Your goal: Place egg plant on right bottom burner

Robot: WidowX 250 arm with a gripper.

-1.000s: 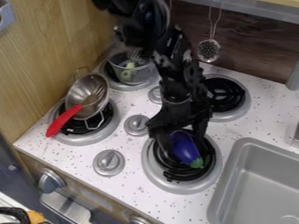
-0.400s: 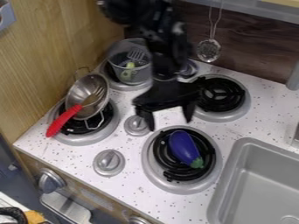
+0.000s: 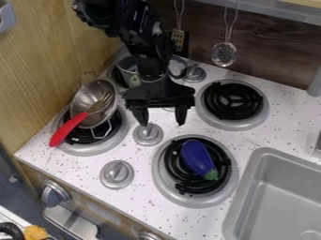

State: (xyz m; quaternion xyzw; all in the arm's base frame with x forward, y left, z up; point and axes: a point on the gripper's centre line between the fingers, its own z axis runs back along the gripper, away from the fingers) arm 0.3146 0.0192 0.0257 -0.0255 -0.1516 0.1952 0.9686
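Fingers apart, nothing between them; your gripper [image 3: 162, 121] hangs over the counter [image 3: 145, 183] near the knob [image 3: 149, 134], and the eggplant [image 3: 199, 158] lies tilted across the bottom right burner [image 3: 231, 185].

Soft, fairly even light brightens the speckled counter [image 3: 141, 199], with gentle glints on the metal bowl [image 3: 87, 97]. The black arm [image 3: 141, 42] looks mostly dark.

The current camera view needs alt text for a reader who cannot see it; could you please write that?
A purple toy eggplant lies on the bottom right burner of a toy stove. The robot's open, empty hand hangs behind it, toward the left.
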